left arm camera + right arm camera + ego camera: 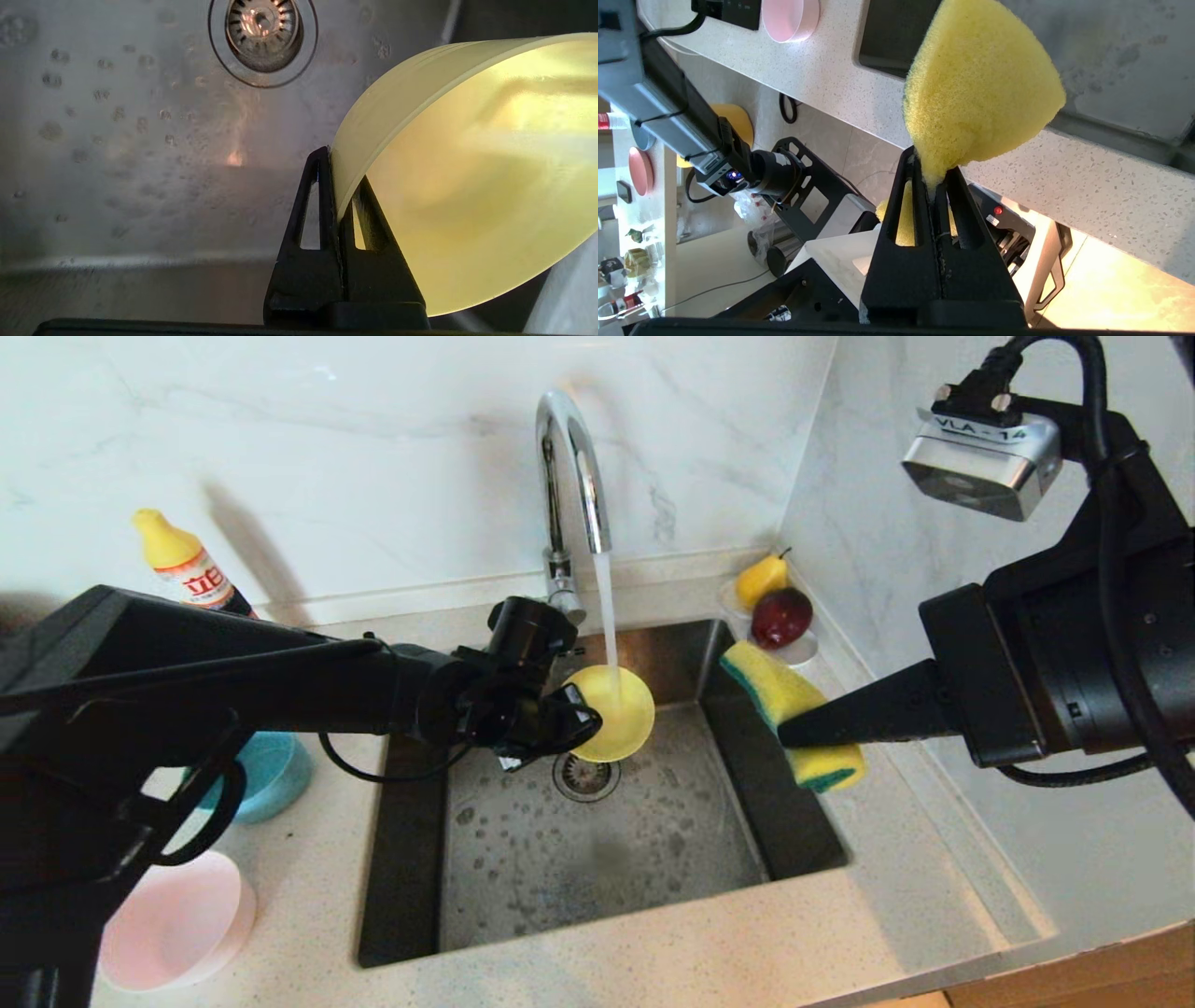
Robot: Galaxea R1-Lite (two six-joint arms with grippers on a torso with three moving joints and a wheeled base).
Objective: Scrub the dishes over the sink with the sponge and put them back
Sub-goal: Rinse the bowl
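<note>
Yellow bowl (611, 714) is pinched by its rim in the closed left gripper (569, 723), tilted on edge over the sink (597, 859) under the tap (569, 457) stream. Sponge (789, 714) is clamped in the closed right gripper (794, 735), over the sink's right rim, just right of the bowl, long axis diagonal. Smooth thin plastic against soft porous foam. Blue bowl (271, 775) and pink bowl (177, 919) are left of the sink.

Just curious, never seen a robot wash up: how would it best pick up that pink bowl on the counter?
Probably by the rim, coming from above: the pink bowl sits upright and open, so one finger can slip inside its thin wall, as the left gripper pinches the yellow bowl.
</note>
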